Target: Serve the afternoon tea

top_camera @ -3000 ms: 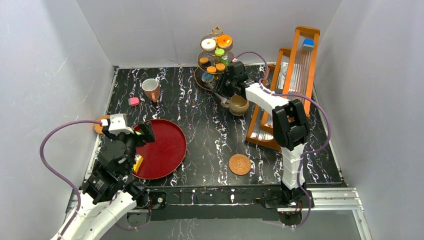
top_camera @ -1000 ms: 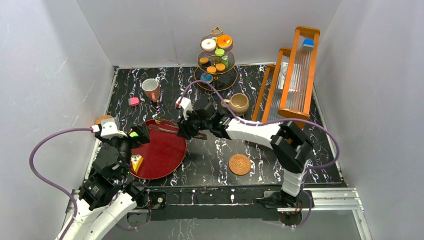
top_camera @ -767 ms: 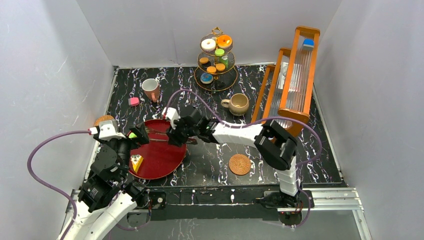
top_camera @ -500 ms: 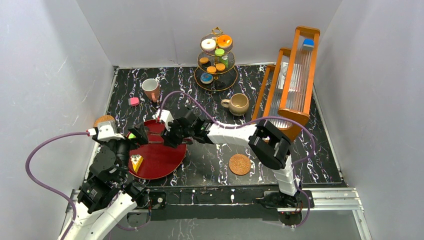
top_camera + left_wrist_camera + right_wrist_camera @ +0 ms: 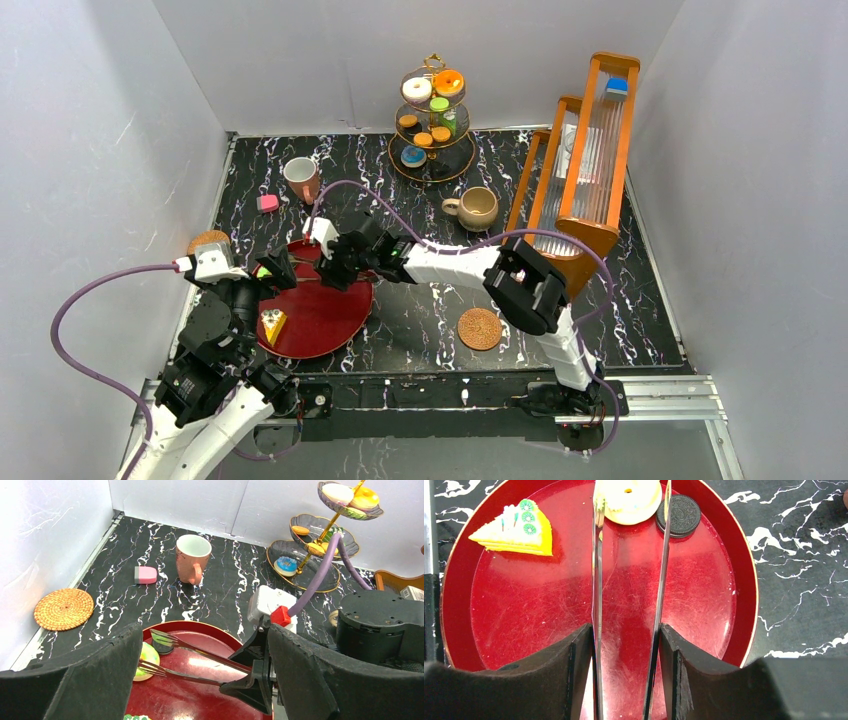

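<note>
Top view: red tray sits lower left; the gold stand, already part-filled, stands at upper centre.

Left wrist: left jaws gape wide, empty.

Right wrist: right jaws clamp the tongs; the tray carries a cake slice, pale donut and dark cookie — the tines straddle the donut; an off-centre squeeze could squirt it away.

Two mugs, the pink mug and the beige mug; two coasters; one gold stand; one red tray bearing three pastries; one pair of tongs; one pink pastry on the surface, upper left.
</note>
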You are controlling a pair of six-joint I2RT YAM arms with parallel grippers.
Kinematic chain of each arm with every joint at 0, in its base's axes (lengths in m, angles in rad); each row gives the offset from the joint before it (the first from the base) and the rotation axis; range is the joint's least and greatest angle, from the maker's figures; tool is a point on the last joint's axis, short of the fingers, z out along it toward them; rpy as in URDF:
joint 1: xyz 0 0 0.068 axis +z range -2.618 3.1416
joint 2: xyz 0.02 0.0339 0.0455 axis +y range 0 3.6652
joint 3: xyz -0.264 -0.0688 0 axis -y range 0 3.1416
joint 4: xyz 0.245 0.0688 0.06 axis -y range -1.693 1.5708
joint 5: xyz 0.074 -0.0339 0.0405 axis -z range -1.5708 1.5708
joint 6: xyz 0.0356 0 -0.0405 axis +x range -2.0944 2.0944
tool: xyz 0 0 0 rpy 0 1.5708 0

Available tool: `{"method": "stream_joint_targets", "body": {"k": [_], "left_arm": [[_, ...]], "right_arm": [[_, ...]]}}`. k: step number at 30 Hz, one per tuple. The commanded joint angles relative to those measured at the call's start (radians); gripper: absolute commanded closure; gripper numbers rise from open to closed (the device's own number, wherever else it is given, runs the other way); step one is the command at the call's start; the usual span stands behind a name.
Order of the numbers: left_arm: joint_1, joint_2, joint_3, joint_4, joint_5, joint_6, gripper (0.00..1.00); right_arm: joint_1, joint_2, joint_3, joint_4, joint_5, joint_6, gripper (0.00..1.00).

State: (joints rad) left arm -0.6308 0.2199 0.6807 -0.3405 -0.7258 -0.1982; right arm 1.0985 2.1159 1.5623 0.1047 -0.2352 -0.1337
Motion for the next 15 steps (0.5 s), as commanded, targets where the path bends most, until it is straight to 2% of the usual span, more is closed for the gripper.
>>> {"method": "stream_joint_targets", "body": {"k": [1, 15], "left_arm": [[-0.004, -0.002, -0.001, 0.028, -0.022, 0.001, 0.08], [-0.004, 0.0, -0.004, 0.032, -0.023, 0.004, 0.08]], "right_arm": [[0.007, 0.02, 0.072, 0.018, -0.021, -0.018, 0.42], [0.011, 0.059, 0.111, -0.009, -0.007, -0.021, 0.4]]}}
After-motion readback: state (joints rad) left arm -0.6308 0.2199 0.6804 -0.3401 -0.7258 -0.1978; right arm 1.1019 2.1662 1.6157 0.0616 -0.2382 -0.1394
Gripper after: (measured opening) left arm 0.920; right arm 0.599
